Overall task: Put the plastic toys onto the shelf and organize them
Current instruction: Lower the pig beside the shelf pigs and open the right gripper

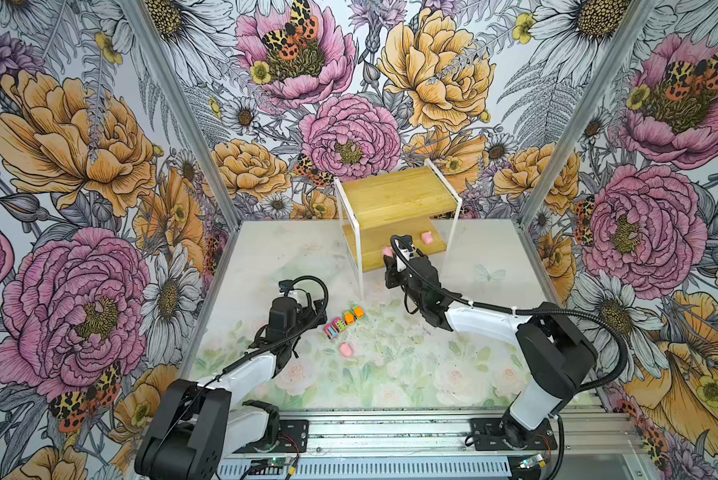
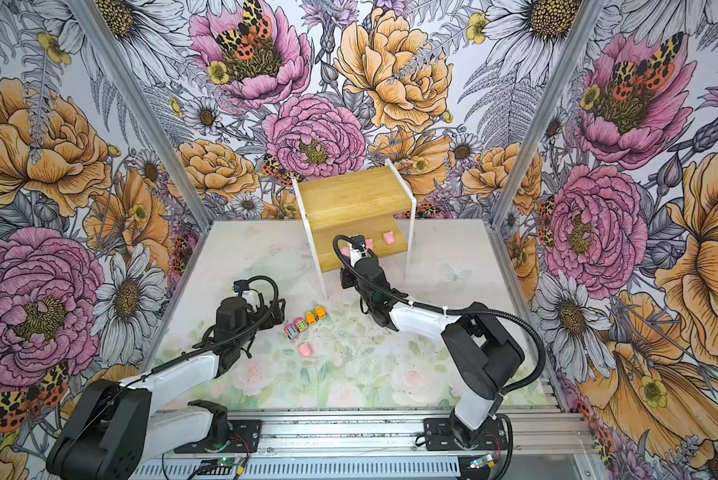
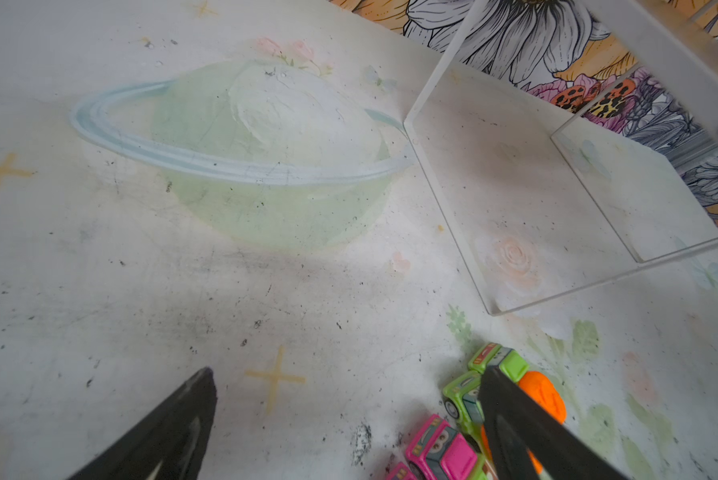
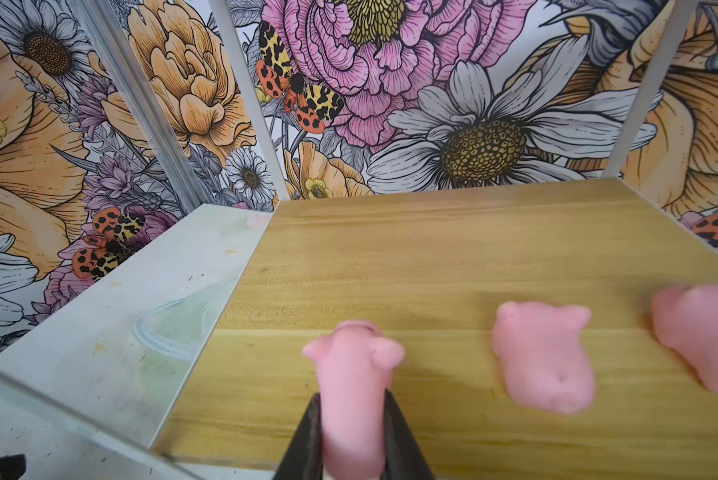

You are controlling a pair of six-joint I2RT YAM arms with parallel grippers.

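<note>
Floral wallpaper closes in three sides of a pale printed desk [image 1: 432,365], and the shelf [image 1: 394,199] stands at upper centre in both top views.

You are at a placing step. Your right end effector [image 4: 352,399] has its jaws pinched nearly closed around a pink pig [image 4: 353,365], holding it at the left end of the lower board [image 4: 432,257]. Whether the pig touches the wood, I cannot tell. As I judge it, your next move is to set it down level, part the jaws only enough to free it, and back out straight so you do not knock its neighbour.

On that lower board a second pig [image 4: 542,357] rests near the held one, and a third pig [image 4: 702,336] lies beyond it. The upper board [image 2: 349,195] carries nothing.

At centre frame the desk holds a loose pig [image 1: 345,350] and a tight diagonal row of cars: two pink cars [image 1: 335,328], then two orange-and-green cars [image 1: 354,314]. Your left end effector [image 3: 347,374] hangs just beside that row, jaws spread wide and empty, well placed to take a car.
</note>
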